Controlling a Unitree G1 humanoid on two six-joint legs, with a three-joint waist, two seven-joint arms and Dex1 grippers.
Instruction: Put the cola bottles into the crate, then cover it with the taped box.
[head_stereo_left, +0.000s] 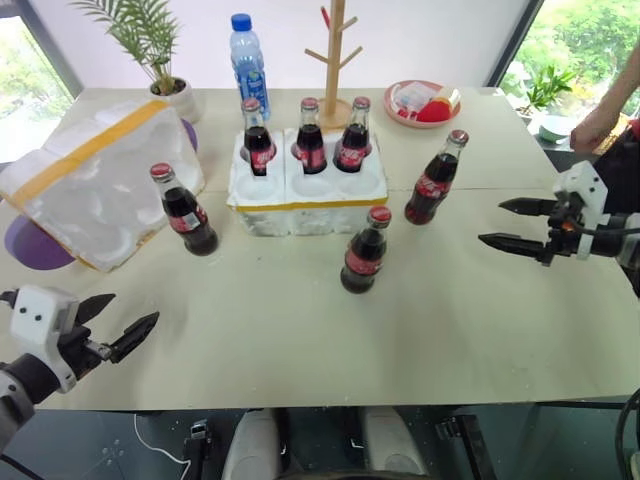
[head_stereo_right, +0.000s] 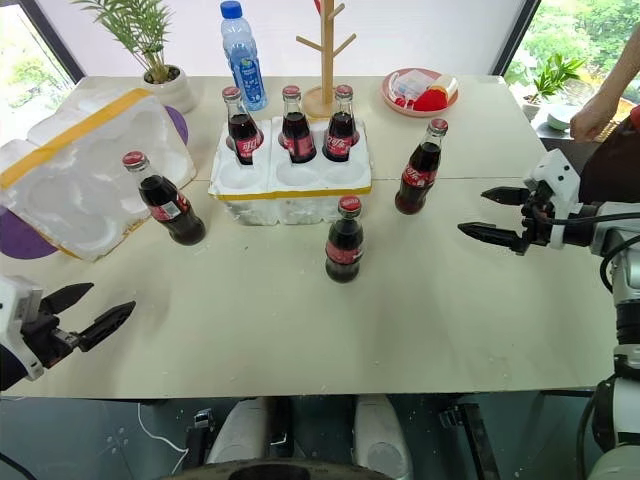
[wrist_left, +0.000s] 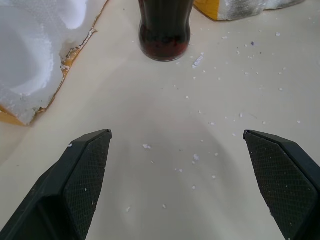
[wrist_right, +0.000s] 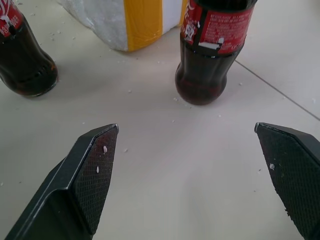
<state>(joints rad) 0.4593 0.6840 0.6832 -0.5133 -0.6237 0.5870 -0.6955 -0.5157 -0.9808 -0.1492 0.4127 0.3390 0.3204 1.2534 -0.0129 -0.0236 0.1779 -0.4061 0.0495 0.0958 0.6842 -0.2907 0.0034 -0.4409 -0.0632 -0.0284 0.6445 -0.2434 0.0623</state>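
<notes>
Palm (head_stereo_left: 150, 45) (potted) stands behind taped box (head_stereo_left: 95, 180).

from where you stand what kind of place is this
Probably an indoor room set up for a packing trial: a pale table beside big windows, with a potted plant, a water bottle and a wooden peg stand on it.

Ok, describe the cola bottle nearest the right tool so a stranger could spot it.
Find the white crate at the table's middle. Just off its right end stands a cola bottle. The other loose bottles stand in front of the crate and to its left.
</notes>
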